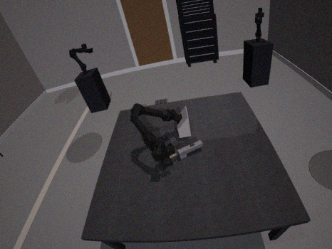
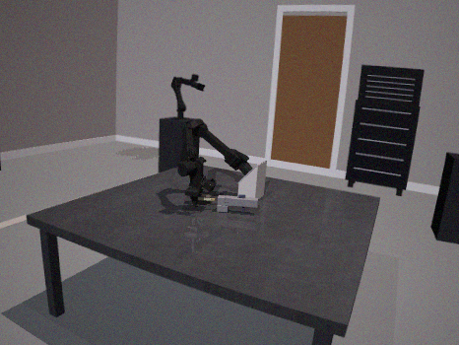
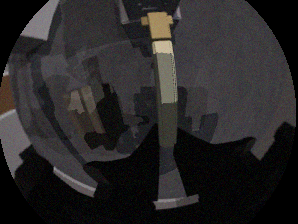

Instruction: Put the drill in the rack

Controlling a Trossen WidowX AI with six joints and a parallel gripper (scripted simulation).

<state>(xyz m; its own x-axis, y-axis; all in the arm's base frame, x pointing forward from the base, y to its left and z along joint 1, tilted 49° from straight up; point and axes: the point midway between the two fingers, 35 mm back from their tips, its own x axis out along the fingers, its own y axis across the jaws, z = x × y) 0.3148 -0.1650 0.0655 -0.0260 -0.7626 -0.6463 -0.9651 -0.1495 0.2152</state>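
Observation:
The pale drill (image 3: 166, 75) runs lengthwise down the middle of the wrist view. A gold collar (image 1: 173, 156) (image 2: 209, 199) (image 3: 160, 26) sits at its far end. My gripper (image 1: 168, 160) (image 2: 198, 199) (image 3: 167, 134) is shut on the drill's near end, low over the table. The light grey holder (image 1: 191, 149) (image 2: 239, 202) lies just beyond the gold collar. Whether the collar still touches the holder I cannot tell. A small bluish piece (image 1: 192, 144) (image 2: 241, 196) on the holder's top may be the key. I cannot pick out the rack for certain.
A white slanted panel (image 1: 184, 129) (image 2: 252, 183) stands behind the holder, beside the arm's base. All of this is on the dark table (image 1: 199, 199) (image 2: 207, 256). Two other arms stand on black pedestals (image 1: 93, 90) (image 1: 257, 64) beyond the table.

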